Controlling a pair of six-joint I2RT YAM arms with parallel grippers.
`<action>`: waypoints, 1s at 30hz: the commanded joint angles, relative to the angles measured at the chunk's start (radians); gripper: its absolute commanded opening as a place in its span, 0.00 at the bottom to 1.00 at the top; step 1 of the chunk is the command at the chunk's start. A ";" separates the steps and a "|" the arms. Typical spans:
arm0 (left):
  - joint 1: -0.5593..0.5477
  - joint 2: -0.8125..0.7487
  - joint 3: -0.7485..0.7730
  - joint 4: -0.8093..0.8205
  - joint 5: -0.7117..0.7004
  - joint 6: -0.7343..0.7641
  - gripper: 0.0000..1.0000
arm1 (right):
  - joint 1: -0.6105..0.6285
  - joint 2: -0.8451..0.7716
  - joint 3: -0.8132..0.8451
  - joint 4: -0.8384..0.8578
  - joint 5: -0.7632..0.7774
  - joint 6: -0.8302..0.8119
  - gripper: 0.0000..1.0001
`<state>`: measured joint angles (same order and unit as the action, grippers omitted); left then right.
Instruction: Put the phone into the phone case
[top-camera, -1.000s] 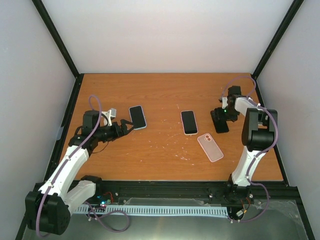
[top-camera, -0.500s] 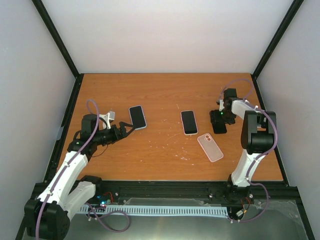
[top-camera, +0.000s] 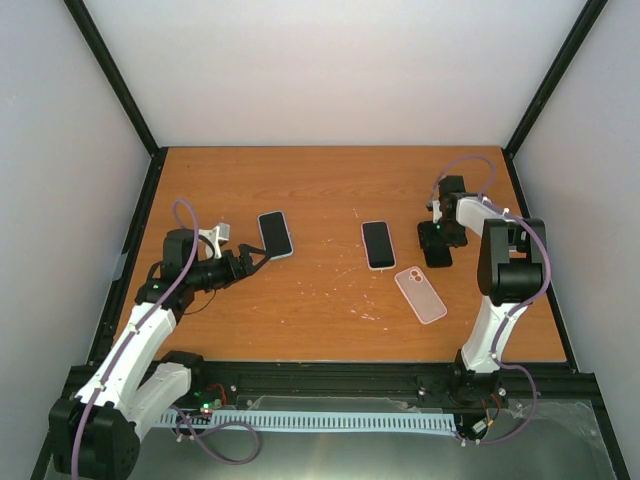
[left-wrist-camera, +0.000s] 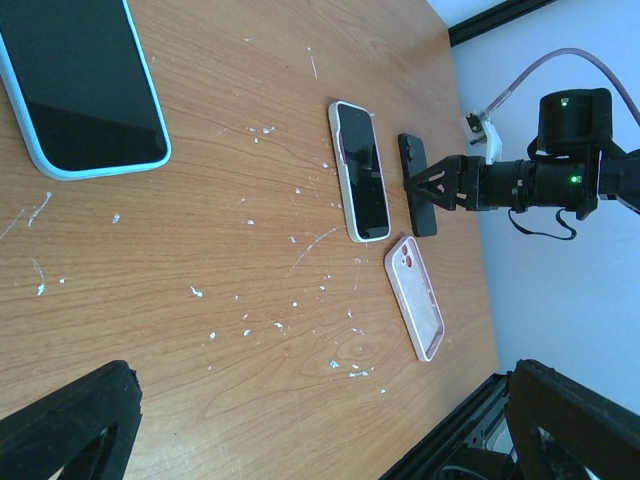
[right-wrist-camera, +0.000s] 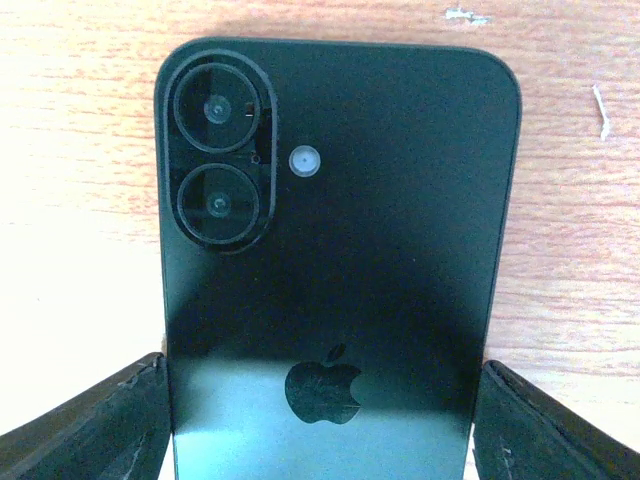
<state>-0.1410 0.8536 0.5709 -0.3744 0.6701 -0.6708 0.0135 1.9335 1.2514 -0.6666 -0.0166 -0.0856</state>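
Observation:
A black phone (right-wrist-camera: 335, 260) lies face down on the table at the right (top-camera: 438, 250), camera end away from the wrist. My right gripper (right-wrist-camera: 322, 410) reaches down over it (top-camera: 434, 232), one finger against each long edge. It also shows in the left wrist view (left-wrist-camera: 428, 187) on that phone (left-wrist-camera: 414, 160). An empty pink phone case (top-camera: 420, 295) lies open side up just near of it (left-wrist-camera: 415, 295). My left gripper (top-camera: 252, 262) is open and empty (left-wrist-camera: 320, 420), well above the table at the left.
A phone in a light blue case (top-camera: 275, 234) lies screen up just beyond my left gripper (left-wrist-camera: 85, 85). A phone in a pale pink case (top-camera: 378, 244) lies screen up at the centre (left-wrist-camera: 360, 170). Black frame posts and walls bound the wooden table (top-camera: 320, 190).
My right wrist has moved slightly left, and the black phone has turned slightly with it. My left arm has drawn back a little toward the near left.

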 joint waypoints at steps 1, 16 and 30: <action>0.008 -0.005 0.008 0.015 0.010 -0.001 1.00 | 0.001 0.096 -0.039 -0.045 0.023 -0.011 0.77; 0.007 -0.010 0.001 0.025 0.008 -0.024 1.00 | 0.063 -0.021 -0.061 -0.023 0.055 0.035 0.65; 0.008 0.075 -0.020 0.055 0.015 -0.030 0.91 | 0.135 -0.175 -0.119 0.005 0.058 0.069 0.58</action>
<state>-0.1410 0.9016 0.5339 -0.3492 0.6781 -0.6991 0.1234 1.8256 1.1355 -0.6674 0.0219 -0.0349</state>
